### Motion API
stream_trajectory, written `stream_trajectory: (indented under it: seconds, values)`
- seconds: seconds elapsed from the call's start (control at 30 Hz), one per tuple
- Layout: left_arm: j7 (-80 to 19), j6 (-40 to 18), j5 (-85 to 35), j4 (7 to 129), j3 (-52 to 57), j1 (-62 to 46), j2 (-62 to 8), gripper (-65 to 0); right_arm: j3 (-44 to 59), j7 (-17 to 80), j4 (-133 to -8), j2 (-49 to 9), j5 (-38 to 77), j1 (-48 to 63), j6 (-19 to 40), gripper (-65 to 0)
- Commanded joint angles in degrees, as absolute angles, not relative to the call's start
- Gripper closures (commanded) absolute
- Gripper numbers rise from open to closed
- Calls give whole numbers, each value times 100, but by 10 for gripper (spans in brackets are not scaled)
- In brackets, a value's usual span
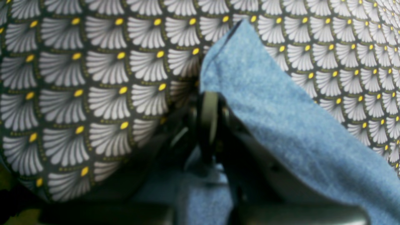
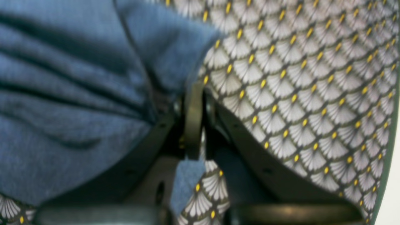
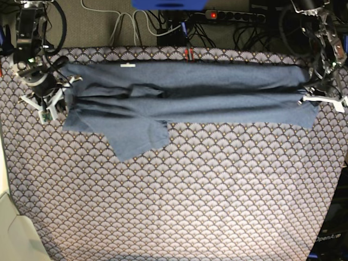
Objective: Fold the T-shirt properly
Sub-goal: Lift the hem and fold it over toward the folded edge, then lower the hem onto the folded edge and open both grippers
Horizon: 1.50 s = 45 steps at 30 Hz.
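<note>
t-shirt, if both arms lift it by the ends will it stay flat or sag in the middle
The T-shirt would probably sag: it already bunches into soft creases near the right gripper. The loose sleeve flap would likely dangle. It hangs limply from the left gripper, so it seems light and floppy, not stiff.

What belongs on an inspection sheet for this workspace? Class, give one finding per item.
Surface: patterned tablecloth covers the table.
Job's things: blue T-shirt stretched in a long band across the far side, one sleeve hanging toward the near side, white neck label showing.
Clutter: nothing seen on the cloth.
End effectors: left end effector shut on the T-shirt's edge; right end effector shut on the opposite end.
Cables: white and dark cables behind the table.
Surroundings: power strip with a red light on the floor.
</note>
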<state>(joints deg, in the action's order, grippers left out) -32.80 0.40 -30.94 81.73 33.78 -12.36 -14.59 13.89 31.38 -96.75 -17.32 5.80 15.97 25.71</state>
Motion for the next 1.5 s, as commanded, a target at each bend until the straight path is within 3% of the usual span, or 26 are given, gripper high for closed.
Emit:
stream_trajectory:
  seconds: [0.0, 0.27, 0.43, 0.6, 0.73, 0.9, 1.47]
  values:
    - [-3169, 57, -3081, 8251, 3415, -1209, -1552, -6, 1429, 2976, -9789, -1815, 611, 1604, 2554, 0]
    - [-3178, 57, -3081, 8136, 3415, -1218, -1552, -9, 1429, 3037, -10448, -1807, 611, 1877, 2554, -6]
    - [-3178, 48, -3081, 7960, 3415, -1218, -1552, -13, 1420, 3222, -10563, -1692, 611, 1851, 2554, -125]
    - [-3178, 48, -3081, 7952, 3415, -1226, -1552, -123, 1138, 3275, -10554, -1657, 611, 1833, 2563, -198]
    - [-3178, 48, -3081, 7996, 3415, -1288, -1552, -186, 1024, 3284, -10510, -1657, 611, 1710, 2563, -206]
    - [-3178, 48, -3081, 7978, 3415, -1297, -1543, -215, 901, 3284, -10448, -1648, 611, 1631, 2563, -206]
    - [-3178, 48, -3081, 7978, 3275, -1288, -1552, -221, 866, 3275, -9868, -1666, 611, 1323, 2563, -203]
